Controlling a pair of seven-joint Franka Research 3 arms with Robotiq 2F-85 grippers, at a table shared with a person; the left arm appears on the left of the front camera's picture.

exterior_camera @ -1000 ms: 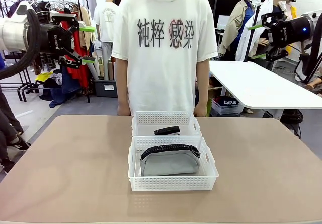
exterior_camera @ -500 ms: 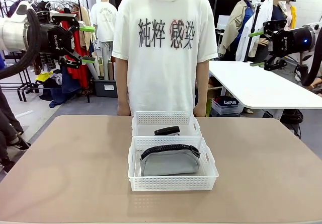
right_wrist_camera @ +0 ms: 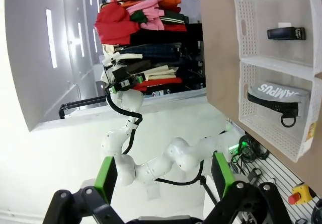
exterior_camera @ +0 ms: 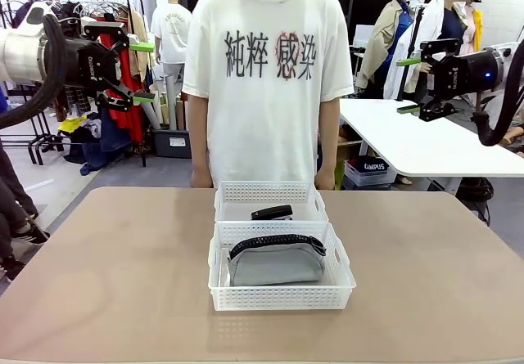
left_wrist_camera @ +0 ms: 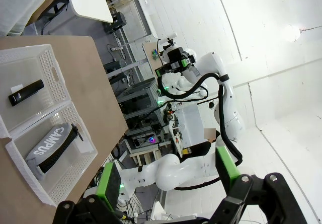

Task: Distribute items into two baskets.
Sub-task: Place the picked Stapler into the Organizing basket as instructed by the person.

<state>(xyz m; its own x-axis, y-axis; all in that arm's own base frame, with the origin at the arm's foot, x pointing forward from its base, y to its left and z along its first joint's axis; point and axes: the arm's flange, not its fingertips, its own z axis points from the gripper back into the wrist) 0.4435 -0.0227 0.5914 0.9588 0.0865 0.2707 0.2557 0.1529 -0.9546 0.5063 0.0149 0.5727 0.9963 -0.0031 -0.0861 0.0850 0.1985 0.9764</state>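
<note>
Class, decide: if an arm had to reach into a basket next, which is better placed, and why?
Neither clearly: left tool and right tool both hang open, high, either side of the centred baskets.

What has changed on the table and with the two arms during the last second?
Only the right gripper moved: held high at the right, it drifted toward the middle and slightly downward, jaws open and empty. Nothing was taken or let go. The left gripper stayed raised and open. The grey pouch stayed in the near basket, the stapler in the far basket, and the person stayed standing behind the table.
</note>
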